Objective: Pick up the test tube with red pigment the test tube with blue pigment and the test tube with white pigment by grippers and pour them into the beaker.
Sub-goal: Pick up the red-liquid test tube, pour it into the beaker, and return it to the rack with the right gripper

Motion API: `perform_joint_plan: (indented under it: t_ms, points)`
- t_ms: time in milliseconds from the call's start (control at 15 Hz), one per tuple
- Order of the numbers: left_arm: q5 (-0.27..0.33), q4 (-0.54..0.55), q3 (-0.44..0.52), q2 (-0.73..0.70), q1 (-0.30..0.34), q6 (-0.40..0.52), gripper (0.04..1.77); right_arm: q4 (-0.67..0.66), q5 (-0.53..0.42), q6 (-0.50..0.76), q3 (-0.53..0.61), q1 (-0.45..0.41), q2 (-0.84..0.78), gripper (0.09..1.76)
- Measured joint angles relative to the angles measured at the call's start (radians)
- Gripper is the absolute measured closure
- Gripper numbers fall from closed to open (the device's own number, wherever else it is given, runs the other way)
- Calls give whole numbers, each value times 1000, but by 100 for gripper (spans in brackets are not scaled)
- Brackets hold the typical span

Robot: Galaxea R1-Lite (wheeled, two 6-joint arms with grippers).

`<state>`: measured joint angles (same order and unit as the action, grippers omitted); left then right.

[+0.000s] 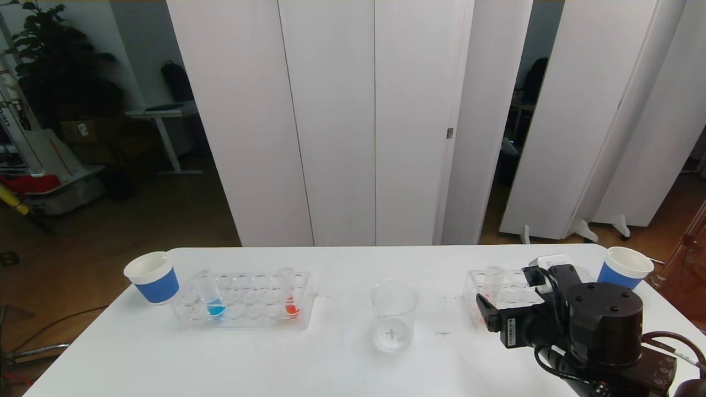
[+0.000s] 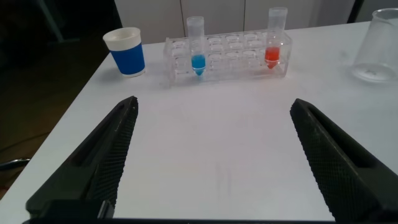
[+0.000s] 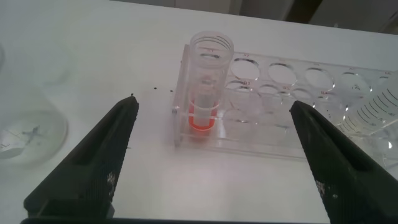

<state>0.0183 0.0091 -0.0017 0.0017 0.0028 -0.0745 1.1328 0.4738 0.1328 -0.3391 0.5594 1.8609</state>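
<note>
- on the white table (image 1: 342,369) nothing of the task looks done yet: every tube i can find sits in a rack, so all three pours are judged to be left
- the left rack (image 1: 245,300) stands near the table's left side beside a blue paper cup (image 1: 153,277); the right rack (image 1: 499,295) stands near the right side, partly hidden by the right arm in the head view
- the right gripper (image 3: 211,168) hovers just in front of the right rack, fingers spread wide and holding nothing; i judge it is lining up for a first grasp
- the left gripper (image 2: 214,168) hangs over bare table, well apart from the left rack, fingers spread wide and empty
- the beaker (image 1: 392,314) stands upright between the two racks and looks empty, no colour in it
- the test tube with blue pigment (image 1: 210,298) stands upright in the left rack, towards its cup end
- a red tube (image 1: 289,300) stands upright in the same rack, towards the beaker end
- another red tube (image 3: 208,87) stands in the end hole of the right rack, straight ahead of the right gripper
- the test tube with white pigment (image 3: 373,115) is probably the graduated tube at the edge of the right wrist view; its contents cannot be seen
</note>
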Motion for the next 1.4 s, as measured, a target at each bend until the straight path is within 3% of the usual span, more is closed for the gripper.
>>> perform_joint_plan:
  t_ms: [1400]
  points:
    - [0,0,0,0,0,0,6,48,0,-50,-170,-59,190,10]
